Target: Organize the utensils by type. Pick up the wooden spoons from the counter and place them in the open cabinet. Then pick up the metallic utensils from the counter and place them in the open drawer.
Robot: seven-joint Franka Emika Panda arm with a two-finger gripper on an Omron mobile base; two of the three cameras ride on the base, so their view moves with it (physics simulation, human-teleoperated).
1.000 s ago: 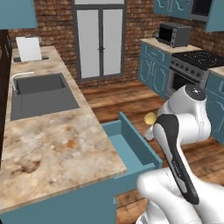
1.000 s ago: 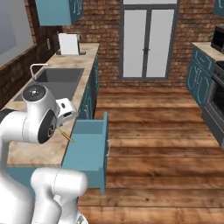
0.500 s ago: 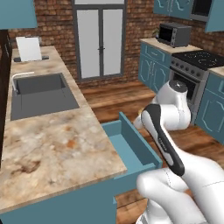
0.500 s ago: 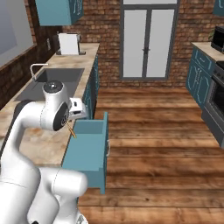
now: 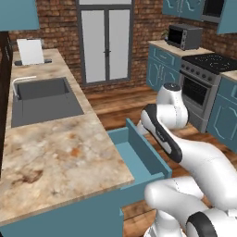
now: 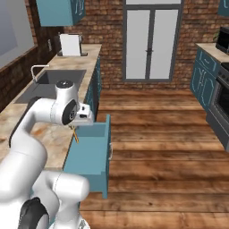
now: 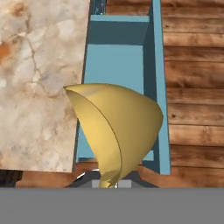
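My gripper (image 6: 78,125) is shut on a metallic utensil (image 7: 116,131), whose yellow rounded end looms large in the hand view. The utensil hangs as a thin sliver (image 6: 76,135) below the hand in the right base view. Beneath it lies the open drawer (image 7: 118,61), a shallow teal box pulled out from under the counter (image 7: 39,65). The drawer (image 5: 139,155) juts toward the wooden floor, and its teal inside (image 6: 91,150) looks bare. The utensil hovers over the drawer, just off the counter's edge (image 6: 49,134). The wooden spoons are out of view.
A sink (image 5: 44,97) with a faucet is set into the counter farther back. A white appliance (image 6: 70,44) stands at the counter's far end. Teal wall cabinets (image 6: 58,11) hang above. A stove (image 5: 208,69) and a microwave (image 5: 184,36) line the opposite side.
The arm has reached the hand and the held utensil forward along the counter's edge, over the open drawer. The grip has stayed shut.
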